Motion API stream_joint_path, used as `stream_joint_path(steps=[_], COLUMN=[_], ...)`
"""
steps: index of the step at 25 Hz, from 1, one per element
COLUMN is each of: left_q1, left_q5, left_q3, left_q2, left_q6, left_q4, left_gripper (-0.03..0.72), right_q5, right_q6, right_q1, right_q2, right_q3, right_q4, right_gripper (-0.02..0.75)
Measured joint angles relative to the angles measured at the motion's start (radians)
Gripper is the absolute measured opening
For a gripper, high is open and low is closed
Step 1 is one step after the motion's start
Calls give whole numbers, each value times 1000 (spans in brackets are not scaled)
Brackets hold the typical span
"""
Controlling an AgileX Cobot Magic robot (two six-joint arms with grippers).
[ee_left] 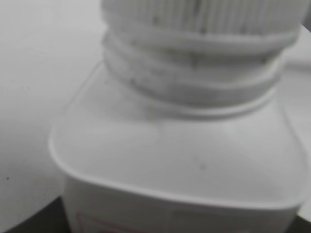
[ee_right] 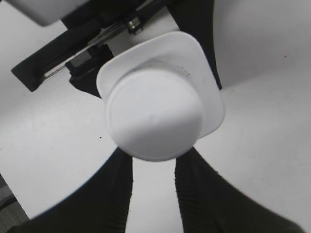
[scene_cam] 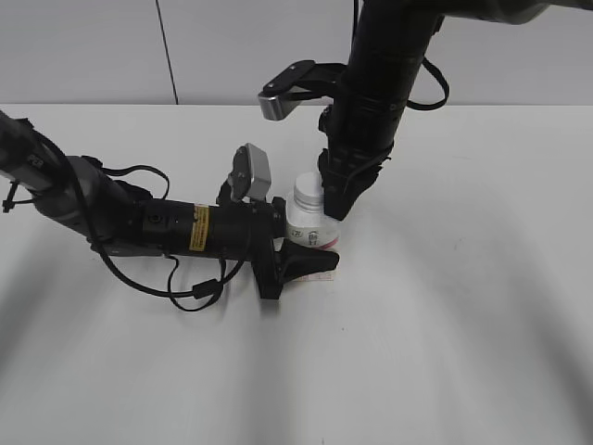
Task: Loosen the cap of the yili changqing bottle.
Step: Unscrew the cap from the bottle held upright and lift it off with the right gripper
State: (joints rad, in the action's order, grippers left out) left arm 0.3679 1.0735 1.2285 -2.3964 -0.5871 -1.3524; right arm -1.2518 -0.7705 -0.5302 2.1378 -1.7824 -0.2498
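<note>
Bare white tabletop (scene_cam: 463,324); pale wall (scene_cam: 83,46)

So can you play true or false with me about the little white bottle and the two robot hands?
1. The bottle stands upright on the table. True.
2. The cap is off, lying beside the bottle. False: it sits on the neck.
3. The left hand holds the bottle's body. True.
4. The right hand is far from the cap. False: its fingers sit either side of it.
5. The cap is red. False: white.
</note>
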Motion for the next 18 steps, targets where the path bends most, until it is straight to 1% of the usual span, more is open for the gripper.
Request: stream_joint_path(steps=[11, 14, 18], left_q1=[0, 0, 0], left_q5=[0, 0, 0], left_q3=[0, 0, 0], left_q2=[0, 0, 0], left_q6=[0, 0, 0], left_q4=[0, 0, 0], left_gripper=[405, 405, 405], right_q5=[1, 1, 3], right_q6=[6, 7, 8], right_q1=[0, 0, 0], right_q2=[0, 0, 0], right_q3=[0, 0, 0], right_q4=[-1, -5, -13], right_gripper=[255, 297, 372])
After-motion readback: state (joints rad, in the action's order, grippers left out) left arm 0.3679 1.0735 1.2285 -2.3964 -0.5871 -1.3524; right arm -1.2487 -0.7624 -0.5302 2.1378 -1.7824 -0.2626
